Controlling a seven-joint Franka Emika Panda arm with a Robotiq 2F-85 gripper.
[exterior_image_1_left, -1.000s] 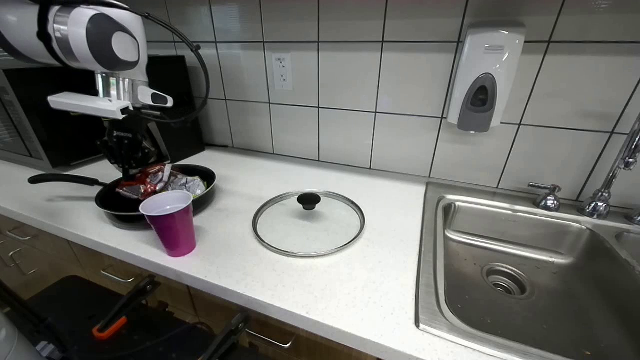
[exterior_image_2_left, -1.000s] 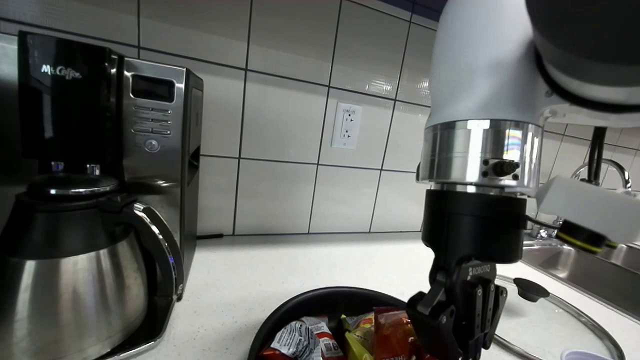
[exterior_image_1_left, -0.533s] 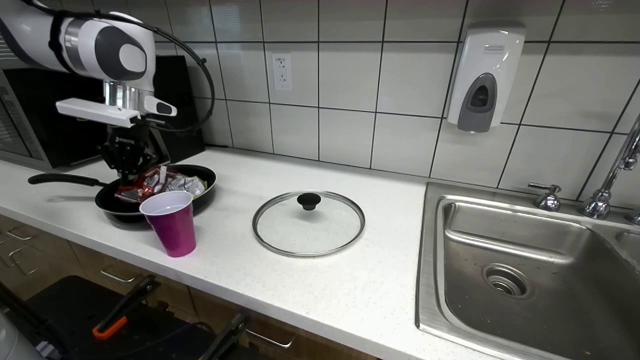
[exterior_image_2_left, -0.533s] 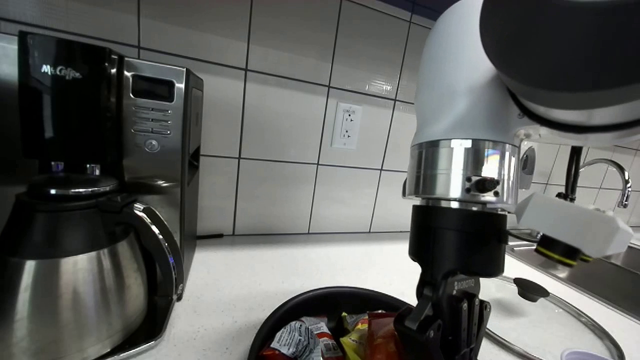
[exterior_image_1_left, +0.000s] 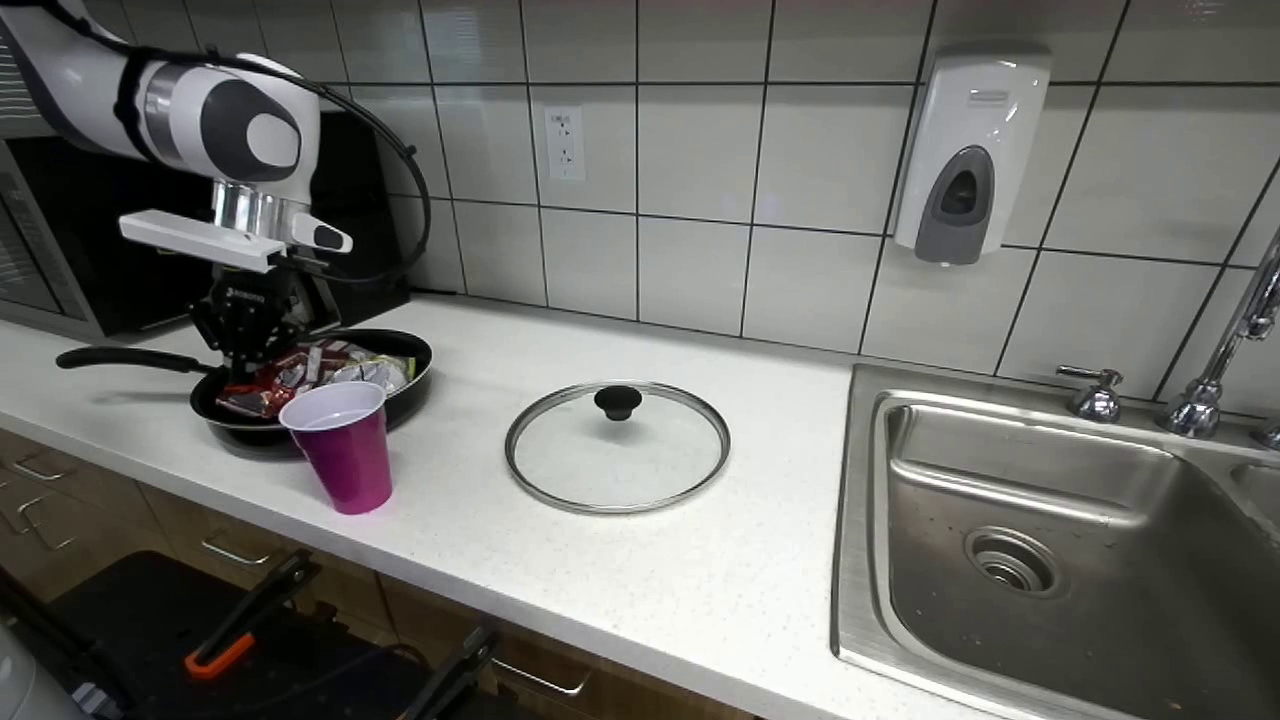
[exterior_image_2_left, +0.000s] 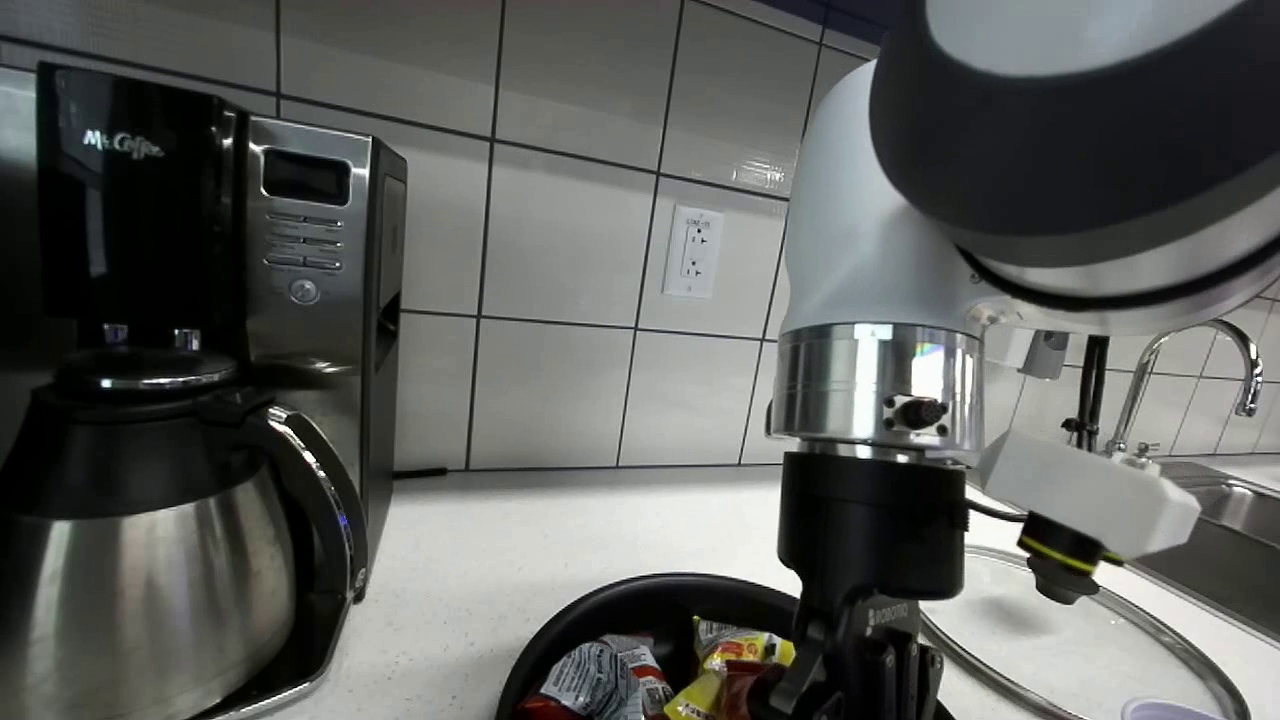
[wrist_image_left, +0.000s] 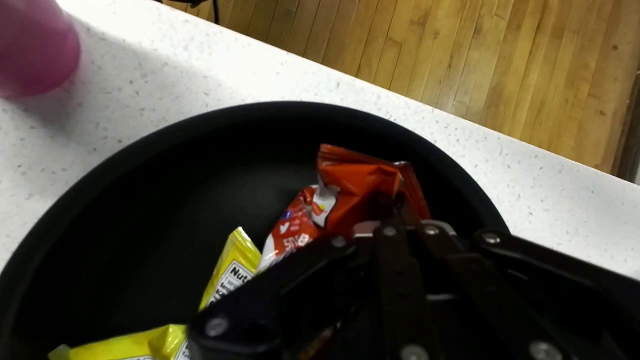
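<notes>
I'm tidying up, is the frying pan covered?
The frying pan is uncovered: the glass lid lies on the countertop, snack bags show inside.

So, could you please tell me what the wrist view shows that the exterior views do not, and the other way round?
Only the wrist view shows the wooden floor beyond the counter. Only the exterior views show the glass lid, the sink, the wall outlet and the coffee maker. Shared by the wrist view and the first exterior view are the black pan, the red bag, the gripper closed on that bag, and the pink cup, which the wrist view cuts off.
</notes>
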